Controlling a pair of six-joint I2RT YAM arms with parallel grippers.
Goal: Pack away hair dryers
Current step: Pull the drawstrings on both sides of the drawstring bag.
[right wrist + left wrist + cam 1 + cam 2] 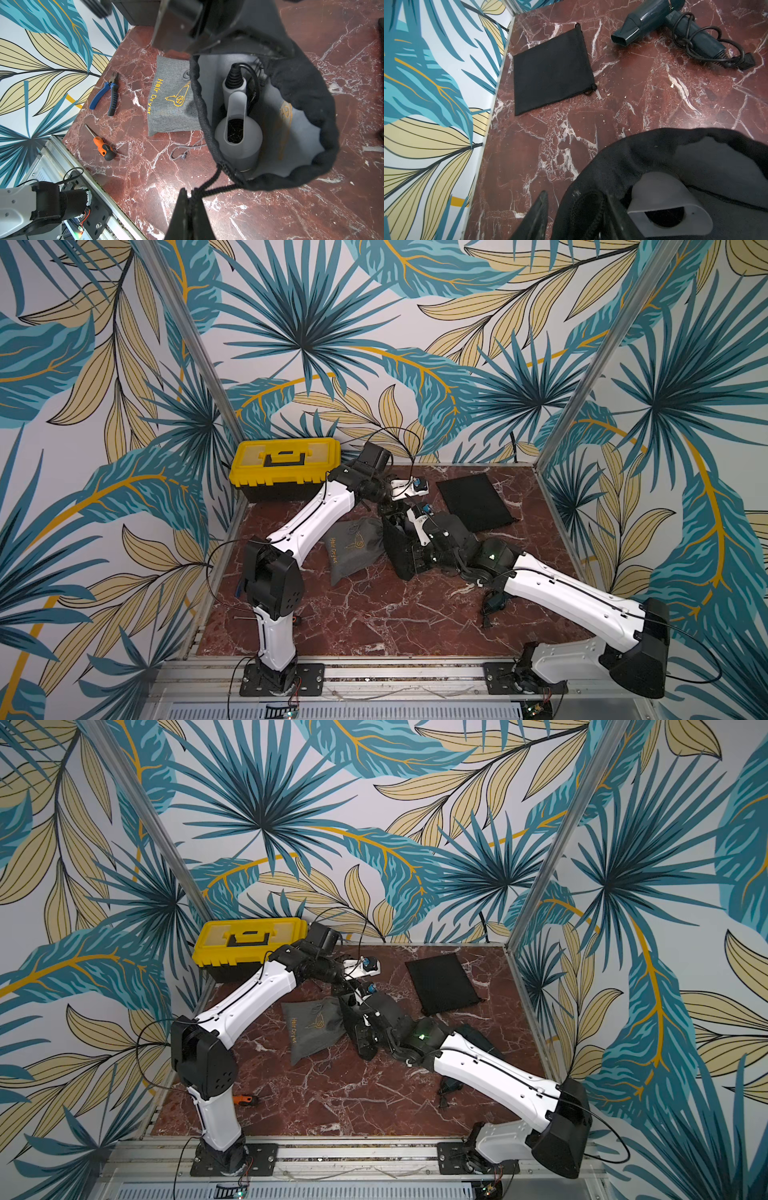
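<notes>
- The right gripper (pixel 189 192) was clenched on the black pouch's (pixel 311 93) drawstring rim, propping its mouth wide.
- The white hair dryer (pixel 239 135) sat inside, cord end up.
- The left gripper (pixel 577 196) straddled the rim, jaws apart, seemingly to spread it.
- A teal hair dryer (pixel 654 18) lay unpacked, about four o'clock from the pouch.

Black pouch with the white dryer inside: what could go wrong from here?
1. The right gripper seems to pinch only the drawstring, so a pull may cinch the black pouch early.
2. The left gripper straddles the rim without clamping; a miss could tip the white dryer out.
</notes>
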